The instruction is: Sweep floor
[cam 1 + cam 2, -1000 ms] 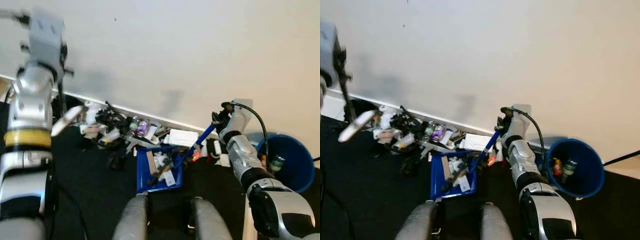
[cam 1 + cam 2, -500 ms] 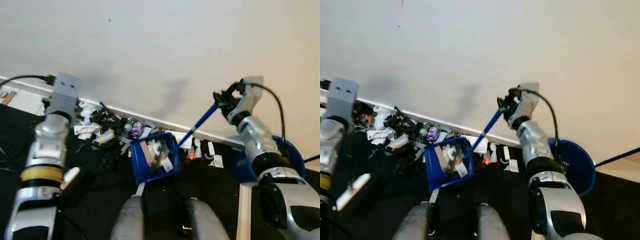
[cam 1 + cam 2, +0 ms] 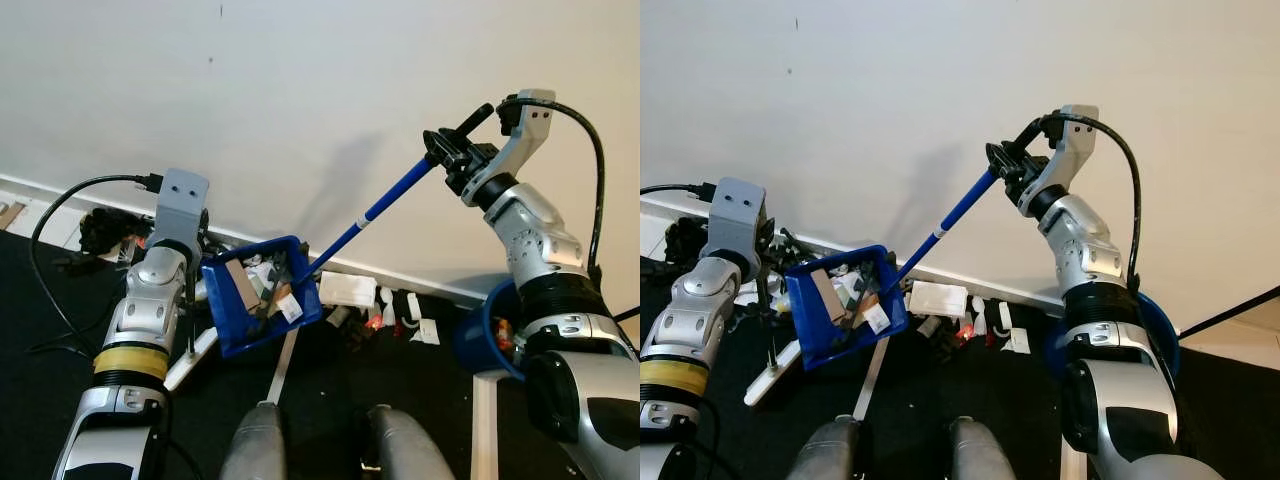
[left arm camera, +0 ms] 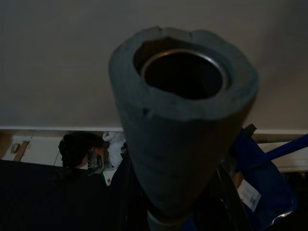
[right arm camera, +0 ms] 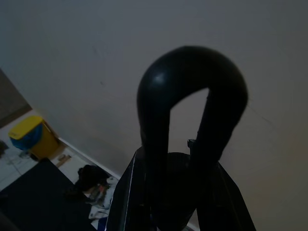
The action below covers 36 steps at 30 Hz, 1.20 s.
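— Where is your dustpan (image 3: 262, 306)?
— Lifted off the floor (image 3: 420, 375), full of litter, by the wall; your right claw (image 3: 452, 160) pinches its blue handle.
— Your left claw (image 4: 192, 211)?
— Pinching the broom pole (image 4: 183, 125).

Two silver, segmented arms are seen, each ending in a pale grey box-shaped wrist block. A yellow band (image 3: 126, 360) is worn around the left arm (image 3: 140, 330). Black cables are looped from both wrists, and the right arm (image 3: 540, 270) is jointed with black rings. Two rounded grey legs (image 3: 330, 445) are visible below.
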Available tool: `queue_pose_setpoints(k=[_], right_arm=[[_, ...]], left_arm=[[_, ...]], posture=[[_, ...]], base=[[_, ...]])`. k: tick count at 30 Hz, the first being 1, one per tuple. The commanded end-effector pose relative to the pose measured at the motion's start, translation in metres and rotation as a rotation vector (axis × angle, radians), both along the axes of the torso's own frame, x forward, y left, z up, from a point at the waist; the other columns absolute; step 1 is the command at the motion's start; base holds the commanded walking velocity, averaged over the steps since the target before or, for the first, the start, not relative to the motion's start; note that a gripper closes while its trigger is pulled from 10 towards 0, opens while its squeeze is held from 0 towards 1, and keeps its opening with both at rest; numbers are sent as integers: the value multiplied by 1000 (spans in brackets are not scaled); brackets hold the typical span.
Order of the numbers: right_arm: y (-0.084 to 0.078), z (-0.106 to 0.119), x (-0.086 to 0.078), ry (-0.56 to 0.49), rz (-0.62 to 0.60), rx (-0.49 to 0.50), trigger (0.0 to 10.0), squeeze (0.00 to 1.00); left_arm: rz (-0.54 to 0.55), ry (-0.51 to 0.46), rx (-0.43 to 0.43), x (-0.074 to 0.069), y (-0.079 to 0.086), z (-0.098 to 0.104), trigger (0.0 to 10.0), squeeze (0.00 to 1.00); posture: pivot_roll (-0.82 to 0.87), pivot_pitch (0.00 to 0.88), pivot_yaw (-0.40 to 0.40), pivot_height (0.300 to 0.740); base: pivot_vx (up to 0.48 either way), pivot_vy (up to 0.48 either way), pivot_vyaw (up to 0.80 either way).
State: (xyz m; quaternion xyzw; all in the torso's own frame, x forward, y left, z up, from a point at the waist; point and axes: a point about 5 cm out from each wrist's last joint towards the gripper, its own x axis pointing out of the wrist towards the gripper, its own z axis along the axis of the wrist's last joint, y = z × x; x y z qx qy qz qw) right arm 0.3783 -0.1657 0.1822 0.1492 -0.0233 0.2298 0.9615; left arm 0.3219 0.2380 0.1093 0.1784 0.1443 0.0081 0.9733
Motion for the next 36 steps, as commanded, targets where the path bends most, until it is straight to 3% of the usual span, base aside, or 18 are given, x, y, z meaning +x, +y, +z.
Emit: queue_pose_setpoints(k=[1, 2, 3, 4, 5, 10, 13, 14, 18, 21, 24, 29, 32, 33, 34, 36], right_arm=[[-5, 10, -2, -35, 9, 44, 10000, 0], [-9, -16, -6, 32, -30, -103, 10000, 0], [-12, -29, -9, 75, -55, -111, 10000, 0], [-12, -29, -9, 75, -55, -111, 10000, 0], [-14, -34, -12, 102, -81, -49, 10000, 0], [-28, -57, -18, 181, -237, -54, 10000, 0], [-46, -72, -25, 271, -399, 315, 10000, 0], [-46, -72, -25, 271, -399, 315, 10000, 0], [-49, -81, -31, 324, -433, 569, 10000, 0], [-47, -83, -31, 337, -428, 602, 10000, 0], [-39, -86, -30, 375, -418, 721, 10000, 0], [-34, -88, -29, 376, -414, 602, 10000, 0], [-35, -84, -27, 328, -411, 392, 10000, 0], [-35, -84, -27, 328, -411, 392, 10000, 0], [-35, -79, -25, 294, -398, 302, 10000, 0], [-34, -73, -23, 266, -381, 260, 10000, 0]], left_arm=[[-18, 3, 3, -1, -8, -3, 10000, 0], [-6, 11, 17, -3, -4, -4, 10000, 0], [2, 18, 33, -4, -1, -5, 10000, 0], [2, 18, 33, -4, -1, -5, 10000, 0], [7, 23, 46, -5, 2, -5, 10000, 0], [25, 32, 62, -9, 10, -6, 10000, 0], [36, 33, 77, -9, 15, -5, 10000, 0], [36, 33, 77, -9, 15, -5, 10000, 0], [39, 29, 83, -8, 14, -4, 10000, 0], [38, 27, 84, -8, 13, -4, 10000, 0], [33, 26, 87, -8, 13, -4, 10000, 0], [30, 25, 91, -7, 14, -3, 10000, 0], [35, 23, 93, -7, 15, -2, 10000, 0], [35, 23, 93, -7, 15, -2, 10000, 0], [39, 23, 95, -8, 16, -2, 10000, 0], [42, 23, 101, -9, 17, -3, 10000, 0]], posture=[[111, 0, -71, 740], [112, 0, -73, 740], [116, 0, -75, 740], [116, 0, -75, 740], [117, 0, -73, 740], [118, 0, -71, 740], [118, 10, -66, 740], [118, 10, -66, 740], [120, 15, -69, 740], [121, 15, -69, 740], [123, 12, -64, 740], [130, 9, -67, 740], [131, 9, -68, 740], [131, 9, -68, 740], [131, 11, -68, 740], [131, 10, -68, 740]], base=[[0, 0, 0], [0, 0, 0], [0, 0, 0], [0, 0, 0], [0, 0, 0], [0, 0, 0], [0, 0, 0], [0, 0, 0], [0, 0, 0], [0, 0, 0], [0, 0, 0], [0, 0, 0], [0, 0, 0], [0, 0, 0], [0, 0, 0], [0, 0, 0]])
